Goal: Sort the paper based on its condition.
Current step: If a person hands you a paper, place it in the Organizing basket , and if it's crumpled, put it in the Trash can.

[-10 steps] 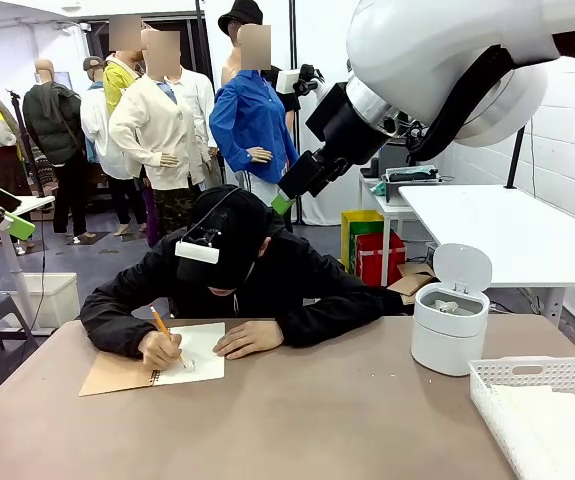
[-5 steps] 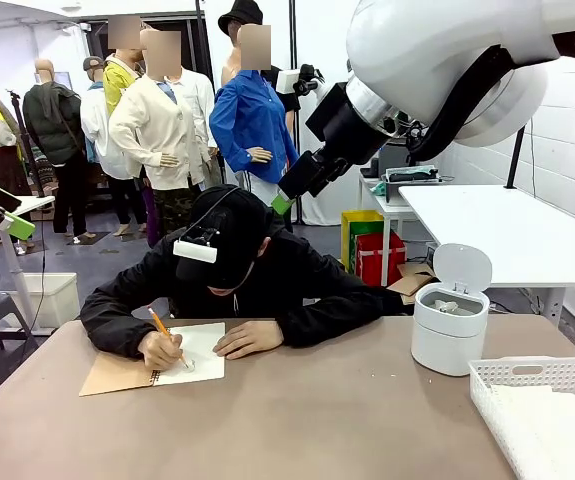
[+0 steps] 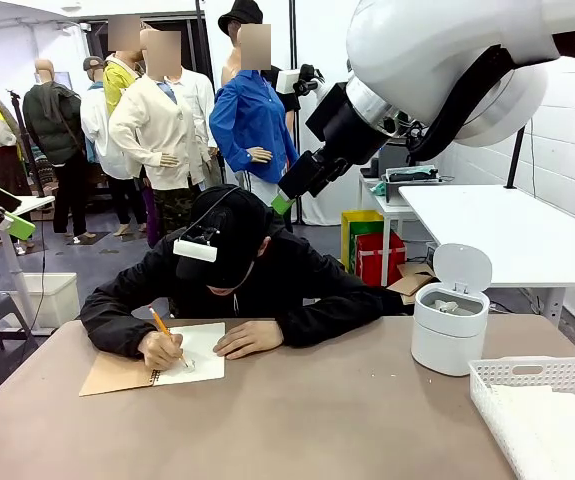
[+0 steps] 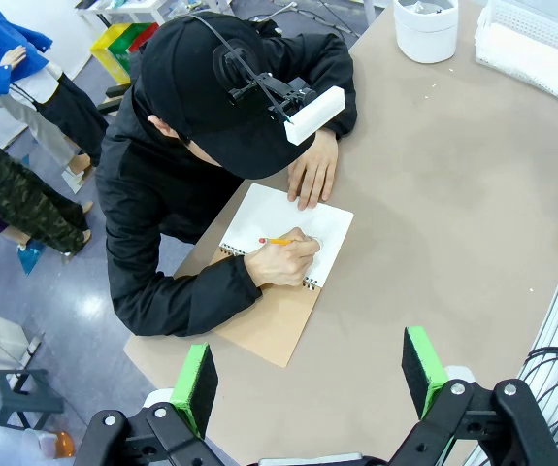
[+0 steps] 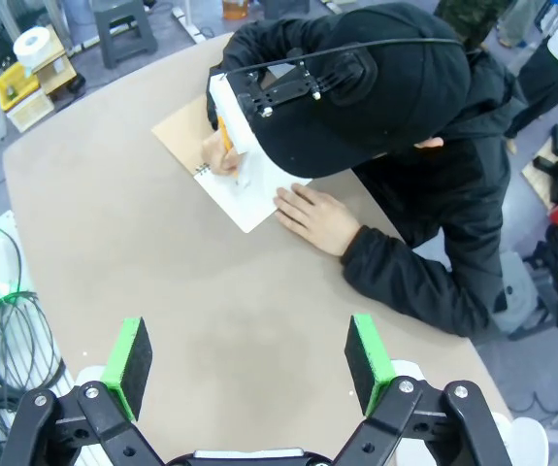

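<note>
A person leans over the far side of the table and writes with a pencil on the white page of a spiral notebook (image 3: 182, 358) with a brown cover, also in the left wrist view (image 4: 293, 233) and the right wrist view (image 5: 249, 189). Flat white paper (image 3: 547, 425) lies in the white basket (image 3: 527, 372) at the right front. My left gripper (image 4: 310, 379) hangs open high above the table's near left edge, holding nothing. High over the middle of the table, my right gripper (image 5: 247, 361) is open and empty, and the front view shows it raised above the person's head (image 3: 285, 198).
A white round bin (image 3: 450, 335) with its lid flipped up stands at the far right, next to the basket. The person's arms and head cover the far middle of the table. Bare tabletop (image 3: 297, 420) stretches across the near half.
</note>
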You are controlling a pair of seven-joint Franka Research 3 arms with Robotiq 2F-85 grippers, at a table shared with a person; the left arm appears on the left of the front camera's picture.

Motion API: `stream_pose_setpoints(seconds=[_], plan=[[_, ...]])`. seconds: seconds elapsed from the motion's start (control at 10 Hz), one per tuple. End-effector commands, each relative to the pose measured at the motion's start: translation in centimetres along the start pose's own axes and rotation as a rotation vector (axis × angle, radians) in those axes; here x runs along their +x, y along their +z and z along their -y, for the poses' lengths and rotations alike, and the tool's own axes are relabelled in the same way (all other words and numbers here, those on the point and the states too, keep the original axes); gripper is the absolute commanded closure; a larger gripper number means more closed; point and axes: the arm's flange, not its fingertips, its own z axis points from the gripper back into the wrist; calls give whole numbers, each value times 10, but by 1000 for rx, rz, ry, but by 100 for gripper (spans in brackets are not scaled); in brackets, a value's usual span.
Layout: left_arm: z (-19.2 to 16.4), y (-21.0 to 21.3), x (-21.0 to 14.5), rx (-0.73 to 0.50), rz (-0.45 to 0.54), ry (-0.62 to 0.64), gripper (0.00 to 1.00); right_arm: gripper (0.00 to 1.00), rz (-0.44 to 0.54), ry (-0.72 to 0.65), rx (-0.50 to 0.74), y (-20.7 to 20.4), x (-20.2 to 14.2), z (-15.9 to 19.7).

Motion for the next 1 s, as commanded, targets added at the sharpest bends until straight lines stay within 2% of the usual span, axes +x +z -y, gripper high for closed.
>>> stream_pose_setpoints(seconds=[0.0, 0.9], plan=[[-1, 0, 0, 9, 4, 2, 0, 0, -6, 0, 4, 0, -1, 0], [-1, 0, 0, 9, 4, 2, 0, 0, -6, 0, 4, 0, -1, 0]])
